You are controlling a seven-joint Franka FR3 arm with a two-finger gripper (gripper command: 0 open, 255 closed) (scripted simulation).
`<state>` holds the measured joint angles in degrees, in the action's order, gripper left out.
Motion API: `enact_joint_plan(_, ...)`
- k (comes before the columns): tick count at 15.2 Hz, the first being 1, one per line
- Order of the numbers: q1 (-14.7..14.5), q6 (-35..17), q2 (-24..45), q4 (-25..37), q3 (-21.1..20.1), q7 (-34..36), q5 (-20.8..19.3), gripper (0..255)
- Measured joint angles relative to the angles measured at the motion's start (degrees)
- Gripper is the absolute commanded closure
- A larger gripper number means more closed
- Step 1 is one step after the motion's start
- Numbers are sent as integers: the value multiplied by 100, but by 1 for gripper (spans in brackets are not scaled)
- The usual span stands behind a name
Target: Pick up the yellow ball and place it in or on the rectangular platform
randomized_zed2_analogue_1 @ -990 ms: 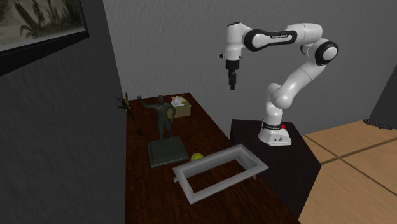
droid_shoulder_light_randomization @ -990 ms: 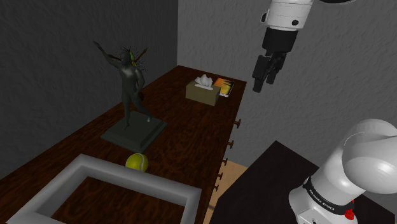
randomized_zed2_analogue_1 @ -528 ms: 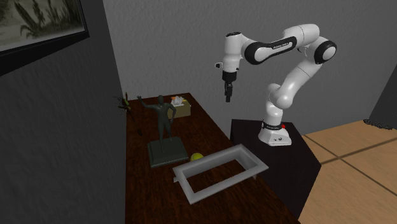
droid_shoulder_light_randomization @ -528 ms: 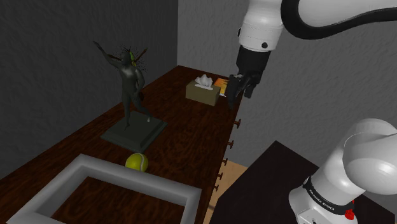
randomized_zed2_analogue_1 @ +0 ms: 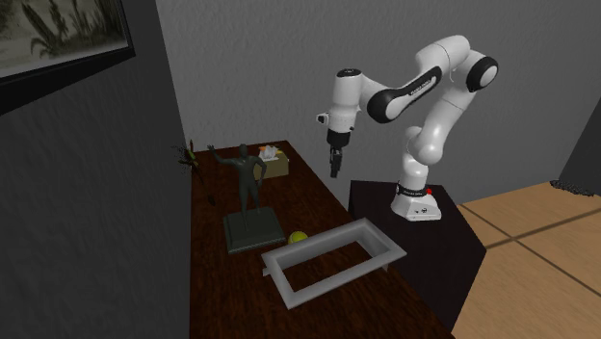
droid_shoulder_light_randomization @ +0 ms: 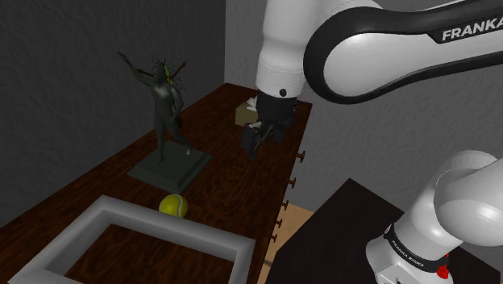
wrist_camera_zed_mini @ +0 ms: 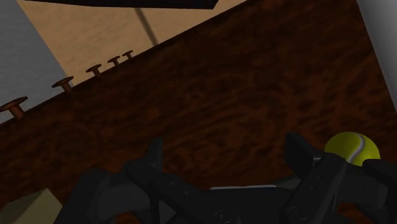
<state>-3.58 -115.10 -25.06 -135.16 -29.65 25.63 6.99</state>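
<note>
The yellow ball [droid_shoulder_light_randomization: 173, 206] lies on the dark wooden tabletop, between the statue's base and the near rim of the grey rectangular platform [droid_shoulder_light_randomization: 181, 231]. In the second exterior view the ball [randomized_zed2_analogue_1: 299, 236] sits at the far corner of the platform [randomized_zed2_analogue_1: 319, 241]. My gripper [droid_shoulder_light_randomization: 254, 145] hangs in the air above the table, well above and beyond the ball, near the tissue box. It is the same height over the table's edge in the second exterior view [randomized_zed2_analogue_1: 334, 171]. In the wrist view the gripper [wrist_camera_zed_mini: 226, 153] is open with nothing between its fingers; the ball [wrist_camera_zed_mini: 352, 146] shows outside one finger.
A dark statue [droid_shoulder_light_randomization: 167, 121] on a square base [droid_shoulder_light_randomization: 171, 169] stands right behind the ball. A tissue box [randomized_zed2_analogue_1: 273, 162] sits at the table's far end. Drawer knobs [wrist_camera_zed_mini: 63, 83] line the table's front. My stand [randomized_zed2_analogue_1: 414, 231] adjoins the table.
The arm has swung down and toward the shoulder view's left, bringing the gripper from high beside the wall to a lower spot over the tabletop. The ball and platform have not moved.
</note>
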Motion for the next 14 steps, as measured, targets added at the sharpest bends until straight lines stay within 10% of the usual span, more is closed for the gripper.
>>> enact_joint_plan(6, 241, -688, 1232, 580, -961, 1261, -823, 0)
enact_joint_plan(14, 0, -772, 3588, 1988, -1529, 3422, -3219, 0)
